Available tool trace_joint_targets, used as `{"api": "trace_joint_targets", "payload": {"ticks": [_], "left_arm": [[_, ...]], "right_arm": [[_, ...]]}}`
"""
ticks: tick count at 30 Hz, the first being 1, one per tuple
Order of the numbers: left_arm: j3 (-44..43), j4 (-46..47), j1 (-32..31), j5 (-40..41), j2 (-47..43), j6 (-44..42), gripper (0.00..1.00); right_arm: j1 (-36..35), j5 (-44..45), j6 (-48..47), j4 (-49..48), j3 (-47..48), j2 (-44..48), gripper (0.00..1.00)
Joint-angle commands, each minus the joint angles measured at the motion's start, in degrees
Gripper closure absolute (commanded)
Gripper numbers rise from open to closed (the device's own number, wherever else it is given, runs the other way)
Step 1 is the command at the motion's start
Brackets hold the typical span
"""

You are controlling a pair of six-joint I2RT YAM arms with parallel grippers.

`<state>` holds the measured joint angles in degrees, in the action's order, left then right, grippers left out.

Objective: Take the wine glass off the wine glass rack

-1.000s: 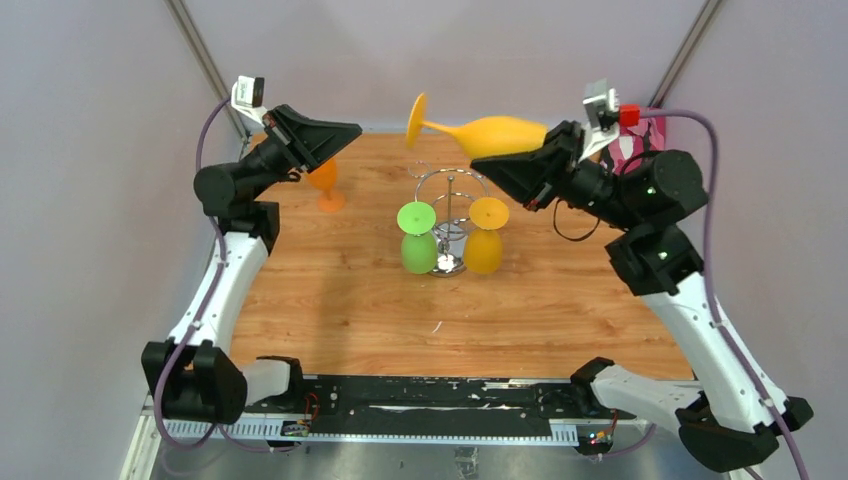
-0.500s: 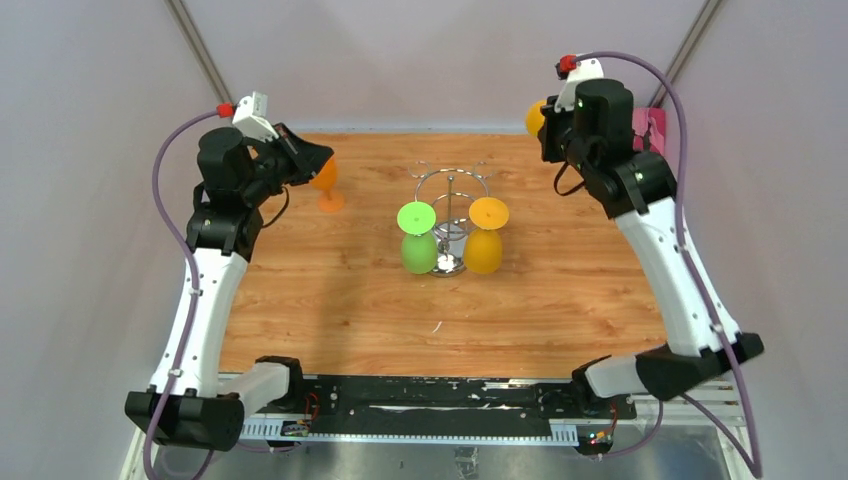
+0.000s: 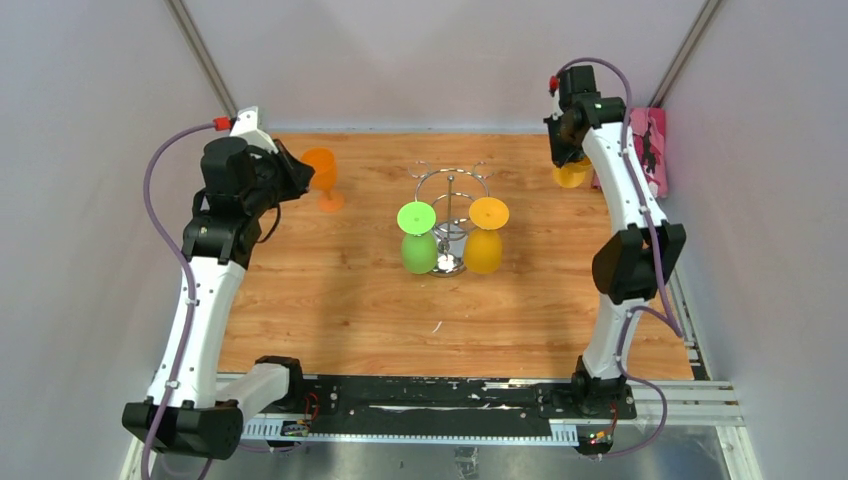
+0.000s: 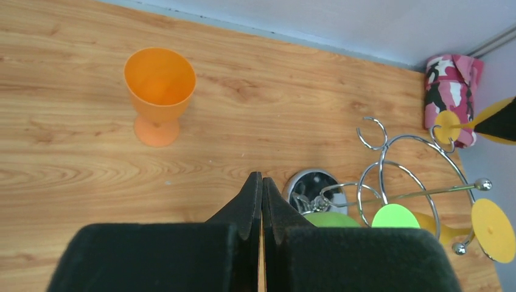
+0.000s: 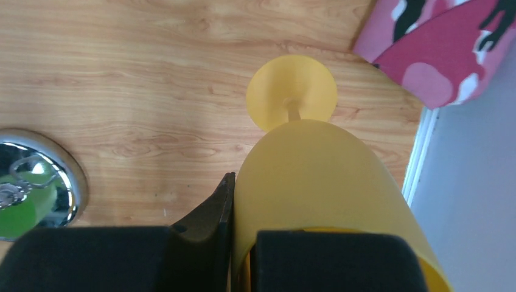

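Observation:
The chrome wine glass rack [image 3: 450, 190] stands mid-table with a green glass [image 3: 417, 240] and a yellow-orange glass [image 3: 485, 240] hanging upside down on it; it also shows in the left wrist view [image 4: 389, 176]. My right gripper [image 3: 572, 150] is shut on the rim of a yellow wine glass [image 5: 316, 182], held upright at the far right, foot [image 5: 292, 91] down close over the wood. My left gripper [image 4: 262, 188] is shut and empty, near an orange glass [image 4: 159, 91] standing upright at the far left [image 3: 322, 175].
A pink camouflage cloth [image 3: 650, 150] lies at the far right edge, beside the held glass; it also shows in the right wrist view [image 5: 450, 42]. Grey walls close in the table on three sides.
My right arm swung the yellow glass from lying sideways above the rack over to the far right and turned it upright, foot down. My left arm moved lower near the orange glass.

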<state>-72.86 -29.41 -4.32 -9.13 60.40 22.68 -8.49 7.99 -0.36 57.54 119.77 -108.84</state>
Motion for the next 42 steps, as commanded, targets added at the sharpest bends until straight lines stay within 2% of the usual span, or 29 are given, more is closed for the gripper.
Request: {"api": "trace_joint_targets", "payload": {"ticks": [1, 8, 15, 23, 35, 42], "left_arm": [[1.2, -0.7, -0.8, 3.5, -1.1, -1.5, 1.0], [1.8, -1.0, -4.2, 13.9, -0.4, -4.1, 1.0], [3.1, -0.1, -4.7, 14.3, 0.9, -3.9, 1.0], [3.6, 0.4, -4.8, 14.1, 0.8, -3.8, 1.0], [4.0, 0.4, -4.8, 14.7, 0.4, -4.0, 1.0], [4.2, 0.4, -4.8, 14.6, 0.1, -4.0, 1.0]], "right_arm": [[2.3, -4.0, -3.7, 7.5, 5.3, -7.2, 1.0], [5.4, -6.7, -4.3, 7.7, 8.5, -15.1, 1.0], [7.3, -7.1, -5.6, 9.8, 13.3, -20.7, 1.0], [7.9, -9.8, -5.7, 7.0, 9.2, -21.5, 1.0], [8.0, -10.5, -4.7, 6.8, 8.9, -23.8, 1.0], [8.0, -10.6, -3.6, 6.1, 8.3, -21.2, 0.82]]}}
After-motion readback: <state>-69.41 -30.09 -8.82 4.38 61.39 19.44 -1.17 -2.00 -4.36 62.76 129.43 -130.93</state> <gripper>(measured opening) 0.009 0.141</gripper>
